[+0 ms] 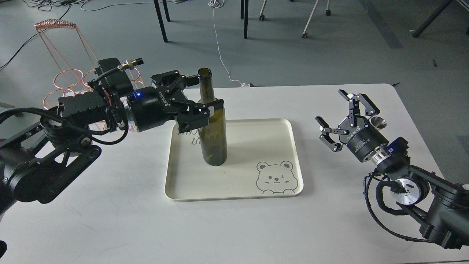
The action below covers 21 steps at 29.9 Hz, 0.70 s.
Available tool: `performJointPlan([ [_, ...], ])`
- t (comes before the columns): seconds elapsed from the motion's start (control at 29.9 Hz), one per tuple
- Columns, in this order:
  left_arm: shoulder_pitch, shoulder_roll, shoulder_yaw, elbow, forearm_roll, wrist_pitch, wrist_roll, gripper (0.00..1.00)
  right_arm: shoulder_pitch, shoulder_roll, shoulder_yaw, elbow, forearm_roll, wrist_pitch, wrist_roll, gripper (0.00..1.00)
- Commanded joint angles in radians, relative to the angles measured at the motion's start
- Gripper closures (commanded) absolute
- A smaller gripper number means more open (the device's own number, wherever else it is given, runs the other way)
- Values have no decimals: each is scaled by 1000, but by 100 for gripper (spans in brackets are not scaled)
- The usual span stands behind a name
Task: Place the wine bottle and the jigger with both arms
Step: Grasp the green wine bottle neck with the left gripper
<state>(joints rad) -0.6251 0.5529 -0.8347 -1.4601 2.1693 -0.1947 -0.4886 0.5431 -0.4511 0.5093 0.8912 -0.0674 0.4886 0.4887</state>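
Observation:
The dark green wine bottle (212,132) stands upright on the left part of a cream tray (271,139). My left gripper (209,91) is open. One finger is behind the bottle's neck and the other is in front of its shoulder, so the bottle stands between them. I cannot tell whether they touch the glass. My right gripper (330,105) is open and empty above the table, to the right of the tray. The silver jigger (378,122) stands on the table just behind the right gripper, partly hidden by it.
A copper wire rack (66,79) stands at the table's back left, behind my left arm. The tray has a bear drawing (275,177) at its front right. The table's far edge runs just behind the bottle; chair and table legs stand on the floor beyond.

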Motion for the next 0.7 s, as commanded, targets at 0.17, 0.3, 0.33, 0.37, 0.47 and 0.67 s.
performJointPlan([
  [0.17, -19, -18, 19, 35, 4, 0, 0, 37, 0, 0, 0, 0, 1, 0, 0, 1],
  [0.3, -19, -18, 19, 35, 4, 0, 0, 50, 0, 0, 0, 0, 0, 0, 0, 1],
  [0.33, -19, -18, 19, 35, 4, 0, 0, 53, 0, 0, 0, 0, 0, 0, 0, 1],
  [0.37, -19, -16, 19, 35, 4, 0, 0, 56, 0, 0, 0, 0, 0, 0, 0, 1],
  [0.47, -19, -18, 19, 35, 4, 0, 0, 65, 0, 0, -2, 0, 0, 0, 0, 1],
  [0.67, -24, -18, 19, 35, 1, 0, 0, 82, 0, 2, -2, 2, 0, 0, 0, 1],
])
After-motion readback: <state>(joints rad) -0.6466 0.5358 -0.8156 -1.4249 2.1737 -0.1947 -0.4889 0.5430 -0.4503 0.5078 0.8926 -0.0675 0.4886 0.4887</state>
